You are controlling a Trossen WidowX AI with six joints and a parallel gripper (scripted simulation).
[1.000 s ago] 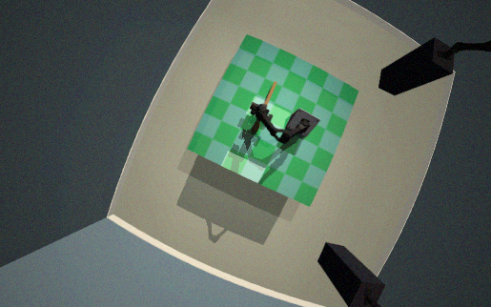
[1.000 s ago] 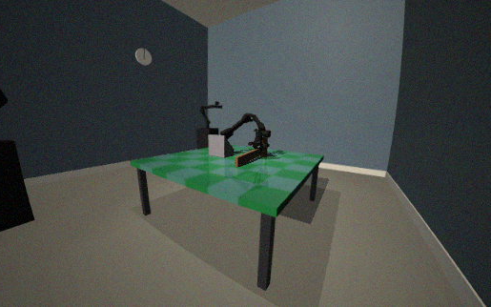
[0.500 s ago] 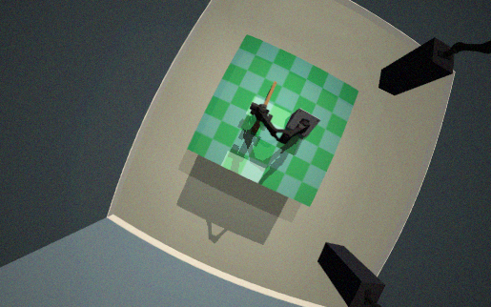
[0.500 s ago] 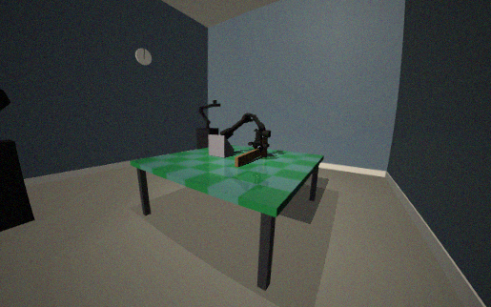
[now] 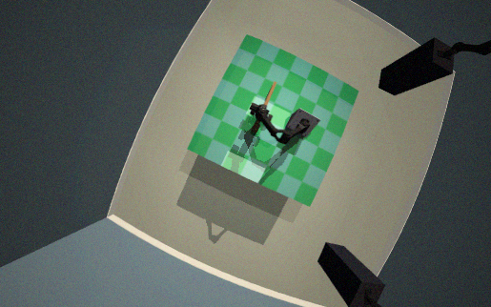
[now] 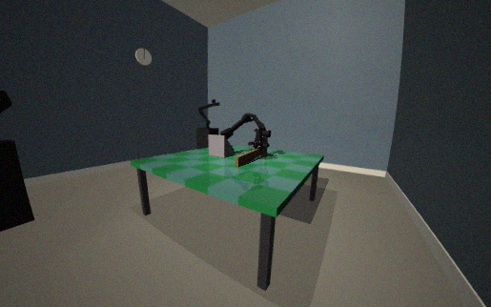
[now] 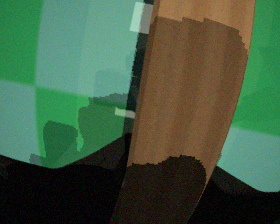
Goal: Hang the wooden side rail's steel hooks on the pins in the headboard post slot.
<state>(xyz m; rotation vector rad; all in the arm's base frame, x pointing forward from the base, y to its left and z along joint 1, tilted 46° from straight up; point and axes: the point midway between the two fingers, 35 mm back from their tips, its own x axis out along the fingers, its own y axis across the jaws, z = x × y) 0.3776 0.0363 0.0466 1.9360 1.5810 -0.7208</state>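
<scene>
On the near side of the arm, the wooden rail's (image 5: 270, 93) (image 6: 247, 157) (image 7: 191, 95) free end lies low at the green table (image 5: 254, 44) (image 6: 201, 183) (image 7: 13, 40); farther back, 1 gripper (image 5: 261, 111) (image 6: 261, 149) grasps the rail. Seating 2 hooks seems in hand; next, confirm both on their pins before releasing.

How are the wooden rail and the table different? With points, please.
The wooden rail (image 5: 270, 93) (image 6: 248, 158) (image 7: 191, 90) is long and narrow, while the table (image 5: 327, 88) (image 6: 201, 178) is broad. The rail is plain orange-brown; the table's top has green and pale blue-green squares. The claw (image 5: 259, 111) (image 6: 262, 149) grips the rail, but not the table, which stands on dark legs. Both have straight edges.
</scene>
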